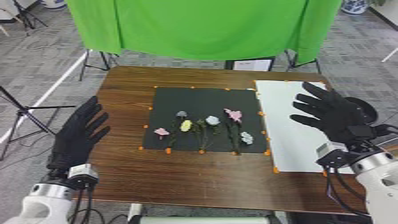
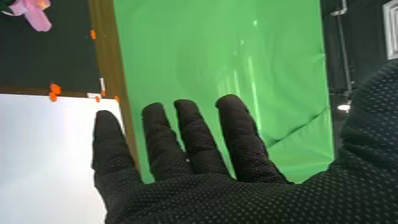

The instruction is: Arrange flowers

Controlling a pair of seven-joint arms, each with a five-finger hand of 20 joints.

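Several flowers lie on a black mat (image 1: 191, 144) in the head view: a pink one (image 1: 161, 132), a yellow one (image 1: 186, 125), a white one (image 1: 212, 120), a larger pink one (image 1: 233, 115) and a pale one (image 1: 246, 138). My right hand (image 1: 336, 112) is open above the right side of the white sheet (image 1: 286, 122), apart from the flowers. Open and empty, my left hand (image 1: 75, 135) is at the table's left edge. In the right wrist view, my right hand (image 2: 204, 195) has straight fingers, with a pink flower (image 2: 35, 14) farther off.
The brown table (image 1: 204, 182) has orange markers around the mat and the sheet. A round black object (image 1: 362, 109) is beyond my right hand. Past the far edge hangs a green cloth (image 1: 200, 30), with a framed sheet (image 1: 251, 65) in front of it.
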